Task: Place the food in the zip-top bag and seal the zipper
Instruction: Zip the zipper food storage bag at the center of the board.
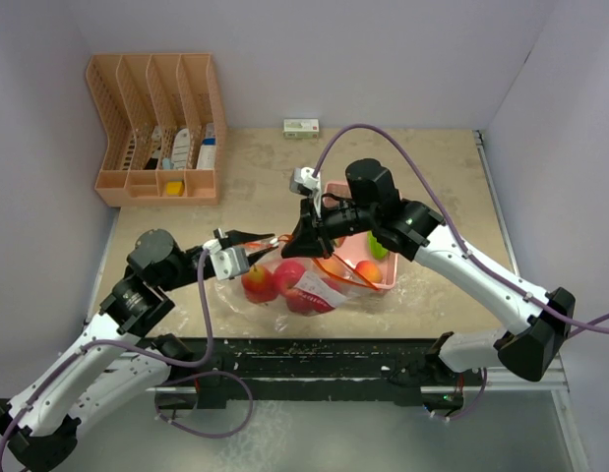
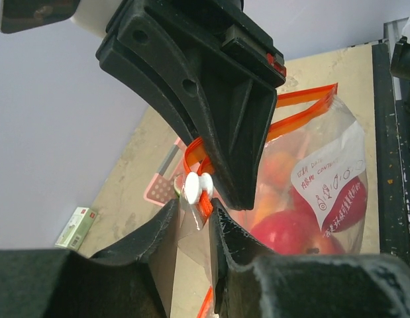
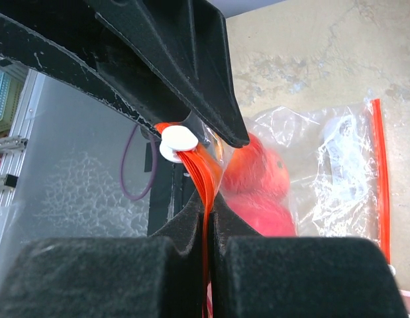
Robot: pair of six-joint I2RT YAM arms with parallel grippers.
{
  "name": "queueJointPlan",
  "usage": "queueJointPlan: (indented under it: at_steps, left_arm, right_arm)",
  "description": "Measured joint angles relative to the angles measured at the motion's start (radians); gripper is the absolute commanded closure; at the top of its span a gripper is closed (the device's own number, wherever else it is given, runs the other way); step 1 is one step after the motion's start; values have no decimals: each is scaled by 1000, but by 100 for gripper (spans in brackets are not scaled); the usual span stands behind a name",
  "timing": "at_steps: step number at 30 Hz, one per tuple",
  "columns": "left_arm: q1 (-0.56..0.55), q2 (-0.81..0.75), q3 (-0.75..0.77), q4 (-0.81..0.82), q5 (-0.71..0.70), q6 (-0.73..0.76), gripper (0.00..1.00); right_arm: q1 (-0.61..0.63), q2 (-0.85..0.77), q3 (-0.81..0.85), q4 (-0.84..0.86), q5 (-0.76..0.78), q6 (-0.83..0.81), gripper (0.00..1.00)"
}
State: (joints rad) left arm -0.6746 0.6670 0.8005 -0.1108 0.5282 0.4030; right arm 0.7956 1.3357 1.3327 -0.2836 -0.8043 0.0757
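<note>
The clear zip-top bag [image 1: 314, 290] with an orange zipper lies mid-table and holds red apples [image 1: 287, 278]. My left gripper [image 1: 262, 242] is closing on the bag's clear corner just below the white slider [image 2: 195, 187]; apples [image 2: 294, 232] show behind it. My right gripper [image 1: 309, 233] is shut on the orange zipper strip [image 3: 206, 189] right beside the slider [image 3: 178, 142], tip to tip with the left gripper. An orange peach [image 1: 368, 268] and a green piece [image 1: 380, 244] lie in the pink basket [image 1: 388, 280], outside the bag. The watermelon slice is mostly hidden.
A peach-coloured desk organizer [image 1: 156, 128] stands at the back left. A small white box [image 1: 301, 126] lies by the back wall. A black rail [image 1: 314, 349] runs along the table's front edge. The pink basket touches the bag's right side.
</note>
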Motion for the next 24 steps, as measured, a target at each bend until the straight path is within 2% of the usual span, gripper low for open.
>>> queueJointPlan:
  at_steps: [4,7,8,10,14,17,21,22,24]
  left_arm:
    - [0,5,0,1,0,0,80]
    - [0,5,0,3,0,-2,100]
    - [0,7,0,3,0,-3,100]
    - [0,12,5,2,-7,-14,100]
    - [0,21,24,1,-43,-26,100]
    - [0,20,24,-6,-65,-26,100]
    - [0,13,27,-33,-72,-22,100]
    - [0,14,28,-40,-72,-21,100]
    - [0,14,30,-49,-71,-22,100]
  right_arm:
    - [0,0,0,0,-2,-1,100]
    - [0,0,0,0,-3,-3,100]
    - [0,0,0,0,-3,-5,99]
    - [0,0,0,1,-3,-8,84]
    - [0,0,0,4,1,-24,67]
    - [0,-1,-5,4,11,-42,58]
    - [0,-11,-20,-2,67,-79,35]
    - [0,-21,-31,5,80,-87,31]
    - [0,-66,-72,36,91,-101,30]
